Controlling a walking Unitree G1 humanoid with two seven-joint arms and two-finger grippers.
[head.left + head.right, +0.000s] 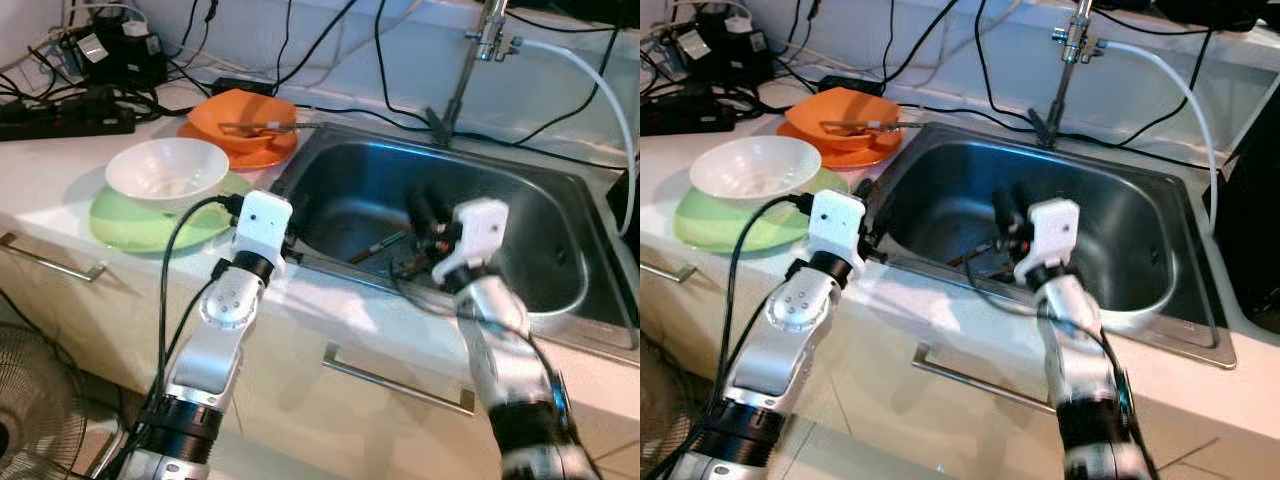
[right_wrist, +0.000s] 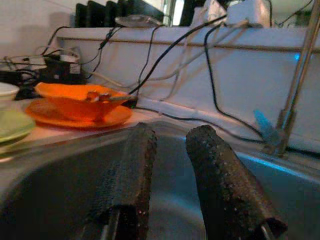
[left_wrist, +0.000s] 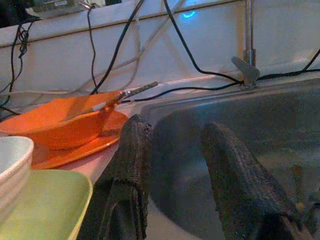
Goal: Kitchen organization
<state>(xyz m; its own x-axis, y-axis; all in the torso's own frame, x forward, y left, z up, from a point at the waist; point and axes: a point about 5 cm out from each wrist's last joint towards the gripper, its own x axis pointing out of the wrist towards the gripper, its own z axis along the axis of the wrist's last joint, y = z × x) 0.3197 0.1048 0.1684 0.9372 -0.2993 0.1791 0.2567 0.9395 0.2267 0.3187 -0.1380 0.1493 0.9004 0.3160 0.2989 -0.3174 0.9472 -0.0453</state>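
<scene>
Right claw (image 1: 428,212) hovers over the sink (image 1: 560,215), fingers spread; left claw (image 3: 185,170) hovers at the rim, spread too. On the table: one orange bowl (image 1: 240,118), one white bowl (image 1: 165,170).

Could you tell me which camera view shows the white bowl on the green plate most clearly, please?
The left eye view: the whole white bowl sits on the green plate, unobstructed. The right eye view shows it equally whole; both wrist views catch just its rim at the edge.

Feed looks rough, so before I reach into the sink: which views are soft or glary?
Left eye view: soft overall, sink walls shiny. Left wrist view: left hand fingers blurred up close, blue glint on the wall. Right wrist view: right hand dark, basin shadowed.
</scene>
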